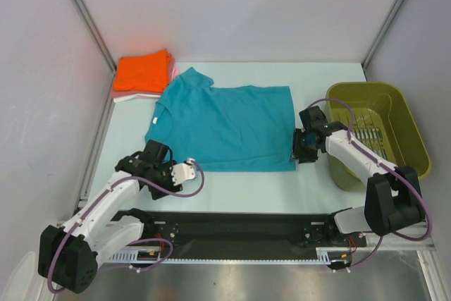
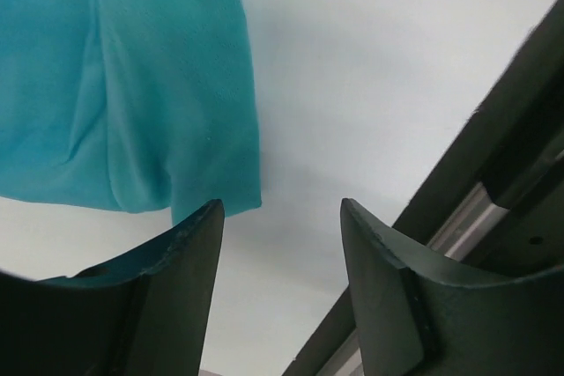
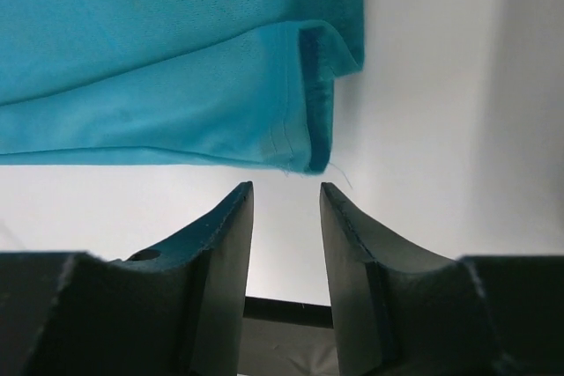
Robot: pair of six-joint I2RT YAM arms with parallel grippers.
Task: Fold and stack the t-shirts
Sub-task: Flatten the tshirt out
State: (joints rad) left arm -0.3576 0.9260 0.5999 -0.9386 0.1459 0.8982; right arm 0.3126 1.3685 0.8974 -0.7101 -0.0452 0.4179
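— Item and place?
— Teal shirt (image 1: pixel 225 128), flat on the table (image 1: pixel 239 185); folded stack (image 1: pixel 143 72) at the far left corner.
— Handling?
— Probably light, limp and prone to sliding; pinch the near hem corners.
— Grippers?
— Left gripper (image 2: pixel 282 217), right gripper (image 3: pixel 286 195): jaws apart, empty, each just off a corner.

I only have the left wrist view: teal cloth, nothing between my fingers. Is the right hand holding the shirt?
Observer: No. The right hand is open and empty, just short of the teal t-shirt's hem corner.
Operator: Where is the finished stack?
Observer: Far left corner of the table; a folded orange t-shirt lies on top.
Operator: Anything on the right?
Observer: An olive-green basket stands at the table's right edge.
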